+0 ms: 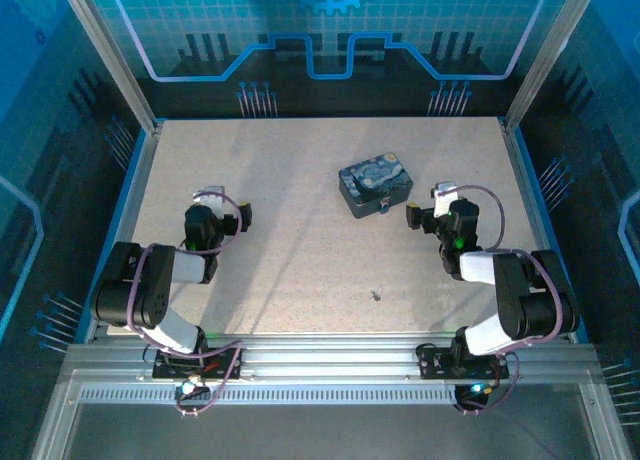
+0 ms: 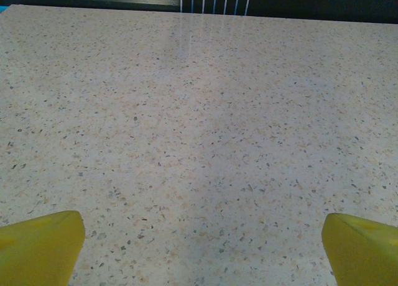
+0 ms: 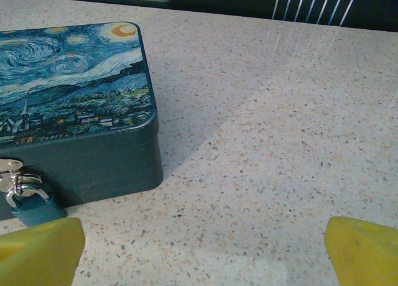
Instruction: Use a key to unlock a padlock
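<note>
padlock [image 3: 34, 210]: small, dark blue body, silvery shackle looped through the latch on the tin's [image 3: 93, 161] side wall, hanging upright | key [image 1: 377, 294]: tiny, silvery, lying loose on the table [image 1: 280, 180], well apart from padlock, nearer the near edge

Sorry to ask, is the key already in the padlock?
No, the key lies on the table, apart from the padlock on the tin.

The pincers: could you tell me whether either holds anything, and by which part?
Nothing is held. The left pincer and right pincer are open and empty; the key lies loose on the table, apart from both.
</note>
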You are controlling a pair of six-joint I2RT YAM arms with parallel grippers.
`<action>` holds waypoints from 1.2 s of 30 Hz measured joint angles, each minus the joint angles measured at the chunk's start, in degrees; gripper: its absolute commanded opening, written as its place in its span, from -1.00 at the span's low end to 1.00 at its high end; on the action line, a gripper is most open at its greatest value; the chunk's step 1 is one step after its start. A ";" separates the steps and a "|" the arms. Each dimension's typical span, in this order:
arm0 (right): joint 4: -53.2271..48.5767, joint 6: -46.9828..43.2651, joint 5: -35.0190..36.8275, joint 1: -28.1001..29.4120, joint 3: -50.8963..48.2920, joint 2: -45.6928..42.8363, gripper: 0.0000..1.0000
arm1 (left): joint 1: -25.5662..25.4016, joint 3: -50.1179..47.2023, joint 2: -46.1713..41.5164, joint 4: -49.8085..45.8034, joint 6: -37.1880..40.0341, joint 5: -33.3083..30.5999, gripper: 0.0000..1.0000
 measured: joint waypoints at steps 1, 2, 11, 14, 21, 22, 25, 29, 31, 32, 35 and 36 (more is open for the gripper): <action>0.00 0.00 0.00 0.00 0.00 0.00 0.99 | 0.00 0.00 0.00 0.00 0.00 0.00 0.98; 0.00 0.00 0.00 0.00 0.00 0.00 0.99 | 0.00 0.00 0.00 0.00 0.00 0.00 0.98; 0.00 0.00 0.00 0.00 0.00 0.00 0.99 | 0.00 0.00 0.00 -0.02 0.00 0.00 0.98; -0.02 0.00 -0.02 0.00 0.00 0.00 0.99 | 0.00 0.00 0.00 0.00 -0.02 -0.02 0.98; 0.00 0.00 -0.04 0.00 0.00 0.00 1.00 | 0.02 0.00 0.00 0.00 -0.02 -0.04 0.98; 0.00 0.00 -0.04 0.00 0.00 0.00 0.99 | 0.00 0.00 0.00 0.04 -0.04 -0.04 0.98; -0.15 0.04 0.07 0.00 0.00 -0.04 0.99 | 0.00 -0.39 -0.66 0.26 -0.02 -0.04 0.98; -3.63 0.09 0.24 0.00 0.37 -2.03 1.00 | -0.11 -0.87 -5.42 -2.23 -0.02 -0.28 0.98; -6.32 0.28 0.24 0.00 1.05 -4.11 0.99 | -0.24 -0.68 -8.72 -4.50 -0.02 -0.50 0.98; -7.41 0.44 0.24 0.00 1.46 -5.20 1.00 | -0.35 -0.37 -10.73 -6.16 -0.04 -0.81 0.98; -11.58 1.16 0.22 0.00 2.91 -8.96 1.00 | -0.76 1.46 -15.76 -12.11 -1.18 -1.66 0.98; -13.09 1.64 0.13 0.00 3.43 -10.14 1.00 | -0.81 2.75 -17.35 -15.06 -2.32 -1.77 0.98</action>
